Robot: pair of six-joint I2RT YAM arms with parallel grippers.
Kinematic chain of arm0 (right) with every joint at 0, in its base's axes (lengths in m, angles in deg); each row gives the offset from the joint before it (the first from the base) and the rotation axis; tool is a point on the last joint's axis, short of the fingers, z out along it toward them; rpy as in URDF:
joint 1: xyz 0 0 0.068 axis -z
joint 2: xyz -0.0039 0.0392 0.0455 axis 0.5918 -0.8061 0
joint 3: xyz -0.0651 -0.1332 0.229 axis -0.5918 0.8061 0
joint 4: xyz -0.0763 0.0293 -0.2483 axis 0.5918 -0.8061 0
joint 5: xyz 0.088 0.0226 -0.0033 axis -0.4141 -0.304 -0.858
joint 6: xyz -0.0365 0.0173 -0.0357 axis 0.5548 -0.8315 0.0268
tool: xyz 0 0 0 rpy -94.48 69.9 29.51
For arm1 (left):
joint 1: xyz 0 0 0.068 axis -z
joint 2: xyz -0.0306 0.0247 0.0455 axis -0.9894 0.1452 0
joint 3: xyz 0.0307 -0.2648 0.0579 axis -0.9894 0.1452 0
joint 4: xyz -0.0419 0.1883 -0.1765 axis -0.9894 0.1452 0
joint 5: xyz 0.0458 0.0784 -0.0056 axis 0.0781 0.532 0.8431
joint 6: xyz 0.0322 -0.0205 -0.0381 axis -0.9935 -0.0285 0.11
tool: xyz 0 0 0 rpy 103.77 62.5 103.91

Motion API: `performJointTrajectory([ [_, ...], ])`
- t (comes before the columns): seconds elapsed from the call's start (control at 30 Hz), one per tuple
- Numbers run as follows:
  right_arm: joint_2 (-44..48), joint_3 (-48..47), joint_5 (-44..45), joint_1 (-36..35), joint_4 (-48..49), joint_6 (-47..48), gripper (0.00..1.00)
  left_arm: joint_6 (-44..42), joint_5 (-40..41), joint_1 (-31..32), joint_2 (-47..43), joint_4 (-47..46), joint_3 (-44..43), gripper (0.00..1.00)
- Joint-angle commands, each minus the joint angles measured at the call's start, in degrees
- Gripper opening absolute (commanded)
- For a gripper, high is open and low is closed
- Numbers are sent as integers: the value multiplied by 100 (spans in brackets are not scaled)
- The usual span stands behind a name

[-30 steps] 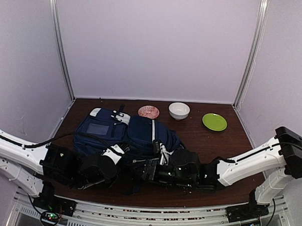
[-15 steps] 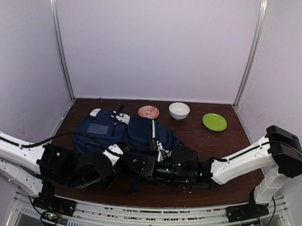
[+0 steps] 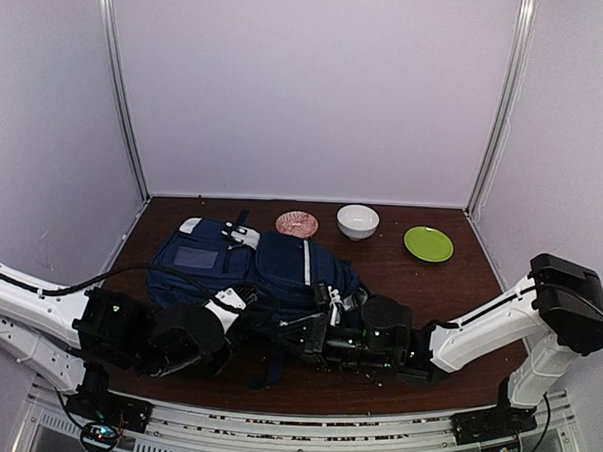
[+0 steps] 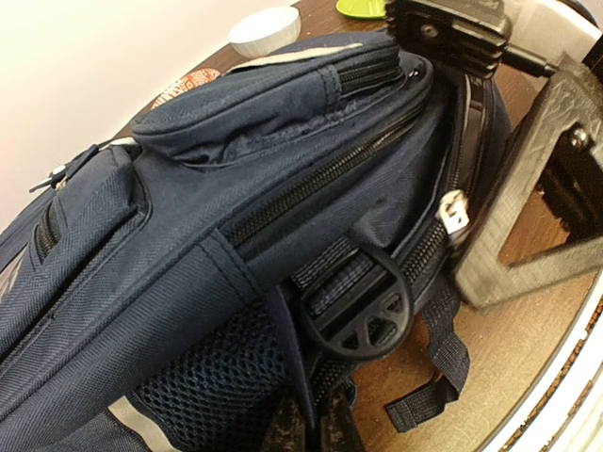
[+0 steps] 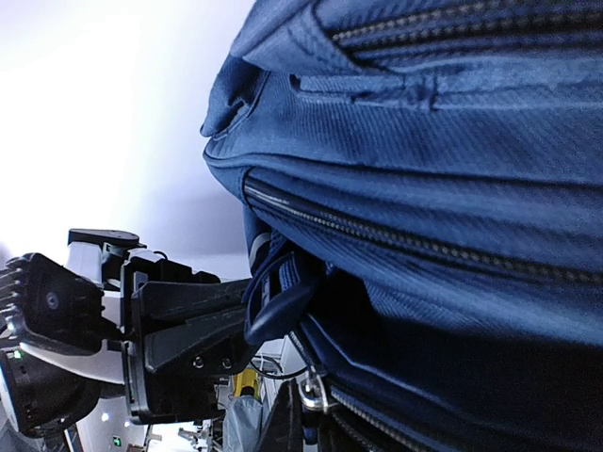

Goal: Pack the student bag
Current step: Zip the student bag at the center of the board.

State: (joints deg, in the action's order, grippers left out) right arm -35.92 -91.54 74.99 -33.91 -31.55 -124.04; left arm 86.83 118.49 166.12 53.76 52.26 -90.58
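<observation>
Now, the left gripper [image 3: 244,314] and right gripper [image 3: 285,331] are both clamped at the near side of the student bag [image 3: 260,264].

From above, the navy bag lies flat on the table [image 3: 448,298], just beyond both sets of fingers, which point at each other along its near edge with their tips close together; a pink plate [image 3: 297,224], a white bowl [image 3: 358,220] and a green plate [image 3: 428,244] sit well beyond the fingers, past the bag. At the left wrist, the fingers are pinched narrow on a fold of the bag's fabric, a black buckle [image 4: 363,325] just beyond them and the right gripper's body farther off to the right. At the right wrist, the fingers are pressed together on a metal zipper pull [image 5: 312,395], the bag's zipped side filling the view beyond them.
</observation>
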Motion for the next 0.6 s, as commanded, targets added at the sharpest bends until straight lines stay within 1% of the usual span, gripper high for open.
performJointTrajectory([
  [0.0, 360, 452, 261, 80, 464, -70, 0, 149, 309, 39, -176, -531, -29, 0],
  [0.17, 612, 718, 342, 102, 495, -33, 0, 188, 346, 44, -167, -492, -27, 0],
  [0.4, 865, 842, 415, 129, 186, 135, 0, 196, 380, 44, -122, -465, -60, 0],
  [0.57, 1024, 826, 495, 148, -388, 360, 0, 208, 427, 41, -111, -464, -42, 0],
])
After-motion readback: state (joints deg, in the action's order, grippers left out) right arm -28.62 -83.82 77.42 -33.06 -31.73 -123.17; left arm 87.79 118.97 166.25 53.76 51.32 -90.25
